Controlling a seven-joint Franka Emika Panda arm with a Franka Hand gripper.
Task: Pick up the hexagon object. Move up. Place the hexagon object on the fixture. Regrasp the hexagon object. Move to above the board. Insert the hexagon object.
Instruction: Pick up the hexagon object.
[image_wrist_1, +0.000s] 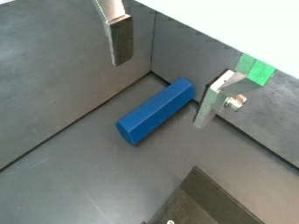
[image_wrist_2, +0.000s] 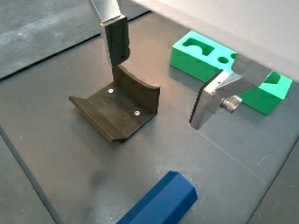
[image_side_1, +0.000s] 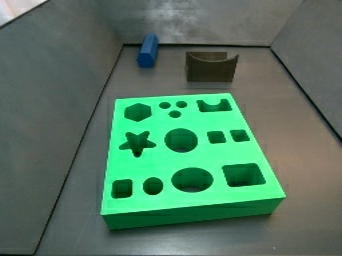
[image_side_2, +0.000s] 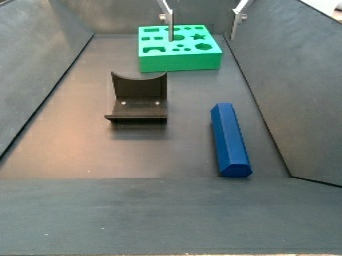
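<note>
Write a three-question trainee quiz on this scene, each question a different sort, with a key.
1. True or false: the gripper is shut on the blue hexagon object.
2. Multiple choice: in a side view, where does the hexagon object lie?
A. in the fixture's notch
B. flat on the floor, apart from the fixture
C. in a hole of the board
3. Fill in: the fixture's notch holds ____.

Key:
1. False. The fingers are spread, with nothing between them, above the floor.
2. B.
3. Nothing.
</note>
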